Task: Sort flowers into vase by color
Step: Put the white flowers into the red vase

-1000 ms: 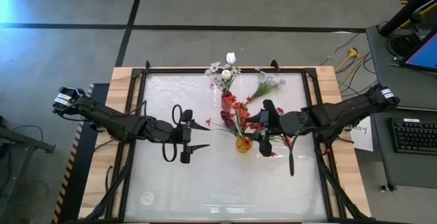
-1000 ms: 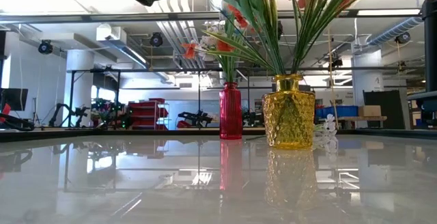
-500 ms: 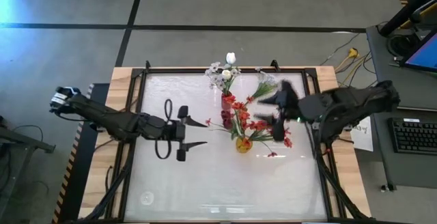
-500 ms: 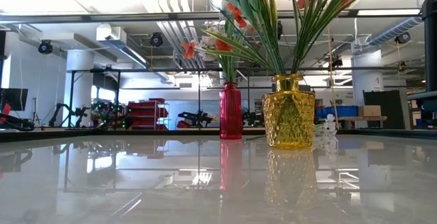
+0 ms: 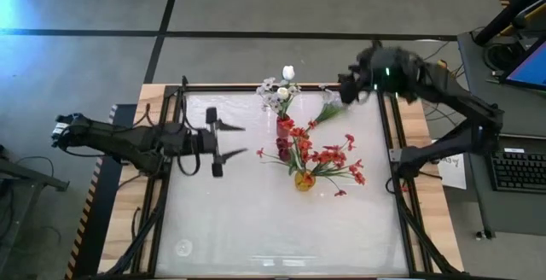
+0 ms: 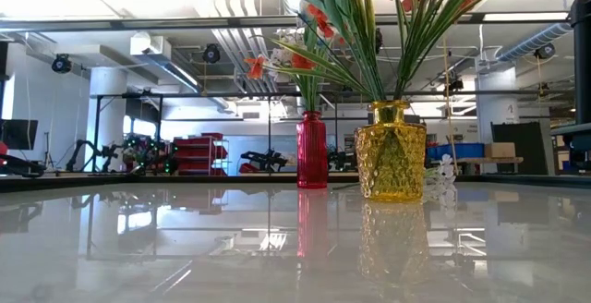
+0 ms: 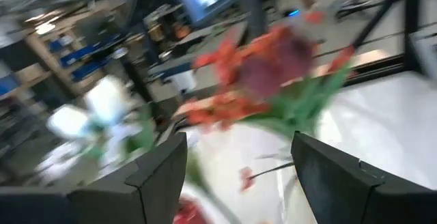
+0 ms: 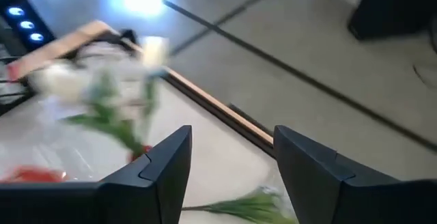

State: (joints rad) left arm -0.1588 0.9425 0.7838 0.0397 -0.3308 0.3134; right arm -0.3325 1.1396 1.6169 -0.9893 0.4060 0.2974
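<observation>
The white spray (image 5: pixel 331 107) that lies loose on the table (image 5: pixel 256 220), near the far edge and just beside the red vase (image 5: pixel 283 128), looks to me like the last flower to sort. The yellow vase (image 5: pixel 304 180) in mid-table holds the red-orange blossoms (image 5: pixel 328 156); the red one holds white blooms (image 5: pixel 279 90).

My right gripper (image 5: pixel 350 89) hangs over the far right corner, near that spray, fingers apart and empty. I'd come down along the stem, pinch it low and lift clear of the blossoms before swinging to the red vase. My left gripper (image 5: pixel 220 139) is moving up and back, open, well left of the vases.

Both wrist views are smeared, so I can't make out the stem's exact lie. The low view cuts off the flower heads and barely shows a gripper.
</observation>
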